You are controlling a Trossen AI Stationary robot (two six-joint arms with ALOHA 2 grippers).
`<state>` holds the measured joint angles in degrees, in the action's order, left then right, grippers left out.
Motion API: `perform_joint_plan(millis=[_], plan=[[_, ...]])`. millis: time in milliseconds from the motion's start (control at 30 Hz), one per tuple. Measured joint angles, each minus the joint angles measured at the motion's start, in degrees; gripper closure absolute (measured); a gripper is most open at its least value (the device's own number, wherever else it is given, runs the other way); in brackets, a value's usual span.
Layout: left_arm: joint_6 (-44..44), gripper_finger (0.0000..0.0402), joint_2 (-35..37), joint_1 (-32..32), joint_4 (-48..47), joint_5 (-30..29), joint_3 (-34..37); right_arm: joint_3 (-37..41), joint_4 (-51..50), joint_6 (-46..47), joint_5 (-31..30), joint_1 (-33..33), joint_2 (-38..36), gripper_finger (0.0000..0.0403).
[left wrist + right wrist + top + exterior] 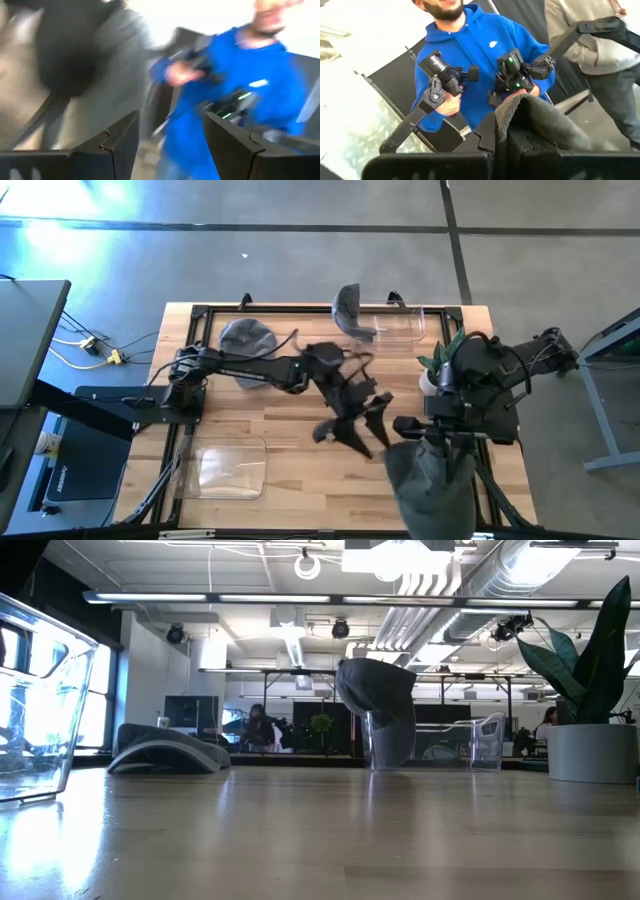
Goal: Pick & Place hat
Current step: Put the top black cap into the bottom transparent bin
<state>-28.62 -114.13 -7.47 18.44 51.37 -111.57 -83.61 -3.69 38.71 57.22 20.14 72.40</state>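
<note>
A grey hat (432, 478) hangs from my right gripper (428, 436) over the table's near right edge; my right gripper (501, 131) is shut on its cloth. A second grey hat (248, 338) lies flat by its underside on the far left of the table (165, 752). A third hat (347, 308) sits on a clear stand (378, 690) at the far edge. My left gripper (355, 428) is raised over the table's middle, open (170, 145) and holding nothing. My right gripper pinches a fold of the grey hat's cloth (517, 107) between its two fingers. The cloth bunches over the fingertips. In the high view the hat hangs below the gripper, lifted clear of the table.
A clear container (228, 468) stands near the near left corner (30, 700). A potted plant (440, 360) stands at the right (590, 700), and a clear bin (400, 328) sits at the far edge. A person in a blue hoodie (470, 55) stands at the near side of the table.
</note>
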Motion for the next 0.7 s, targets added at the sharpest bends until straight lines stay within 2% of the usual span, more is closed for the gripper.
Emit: perform_joint_plan(millis=[33,167,233,367,533,700], plan=[[-0.97,0.0189,-0.64,-0.1,2.94,0.37,-0.33,0.0,-0.6,-0.08,-0.2,-0.02,-0.27,0.0398],[-4.22,0.0189,-1.46,-1.39,3.17,0.54,0.44,0.0,-1.51,-0.5,-1.31,-0.02,-1.12,0.04],[-3.36,0.0191,-1.04,-1.54,-0.82,-2.08,0.19,0.0,-1.59,-0.6,-1.89,0.0,-1.23,0.0399],[2.61,0.0201,1.11,-1.54,-14.83,-7.6,0.19,0.0,-1.65,-1.63,-2.94,0.18,-1.57,0.0399],[9.64,0.0217,2.96,-1.52,-21.45,-15.46,0.16,0.0,-1.66,-1.78,-3.1,0.66,-1.59,0.0399],[13.89,0.0219,3.78,-1.52,-20.62,-23.38,0.04,0.0,-1.63,-3.0,-3.55,0.63,-1.59,0.04]])
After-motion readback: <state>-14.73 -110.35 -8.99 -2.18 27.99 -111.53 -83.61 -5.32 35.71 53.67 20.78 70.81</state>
